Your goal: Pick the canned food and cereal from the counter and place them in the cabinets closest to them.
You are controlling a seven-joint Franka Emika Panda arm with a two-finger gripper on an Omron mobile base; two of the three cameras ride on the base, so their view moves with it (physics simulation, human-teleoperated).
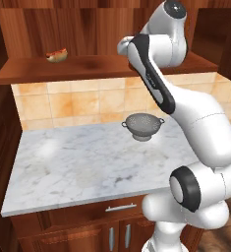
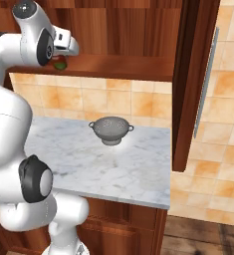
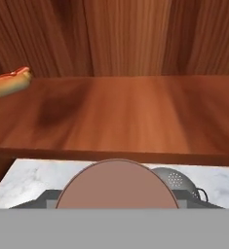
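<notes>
Overhead, canned food (image 3: 117,185) above shelf edge (image 3: 135,156)

You see a white-grey veined marble counter (image 1: 82,167) with a pale edge, and on it a grey metal colander (image 1: 144,127) dotted with fine holes. Behind it the wall tiles (image 1: 77,103) are mottled orange and cream with pale grout. The cabinets (image 1: 48,22) and their open shelf (image 3: 125,116) are dark reddish-brown wood with streaked grain; the drawer handle (image 1: 121,207) is silver. A hot dog (image 1: 56,54) shows a tan bun and red filling. Your arm (image 1: 195,128) is white with dark joints. The can (image 2: 61,63) shows red and green.
</notes>
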